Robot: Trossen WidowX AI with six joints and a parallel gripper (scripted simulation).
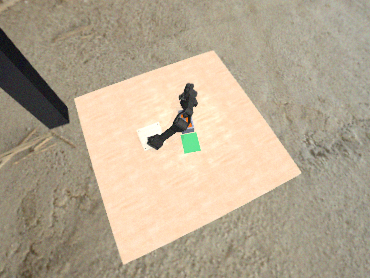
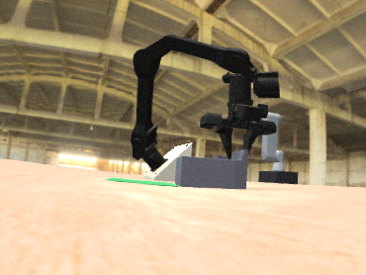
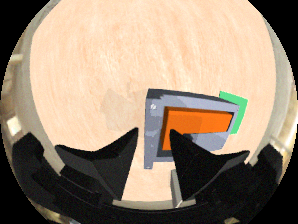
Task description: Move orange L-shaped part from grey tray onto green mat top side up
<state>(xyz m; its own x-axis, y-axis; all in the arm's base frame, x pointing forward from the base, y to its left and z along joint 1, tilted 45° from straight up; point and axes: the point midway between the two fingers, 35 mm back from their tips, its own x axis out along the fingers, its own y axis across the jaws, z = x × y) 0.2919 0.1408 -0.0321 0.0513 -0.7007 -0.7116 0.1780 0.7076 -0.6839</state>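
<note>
The orange L-shaped part lies in the pocket of the grey tray. Its L-shaped end is on the left in the wrist view; its long bar runs right, towards the green mat. Whether it is slightly tilted, I cannot tell. My gripper is partly open and empty, pointing straight down over the tray's end away from the mat. In the wrist view the right fingertip overlaps the L-shaped end; the left one is just outside the tray. Contact is not clear.
A white sloped block stands beside the tray by the arm's base. The mat lies against the tray's other end. A dark post stands off the table, and a pale second arm is in the background.
</note>
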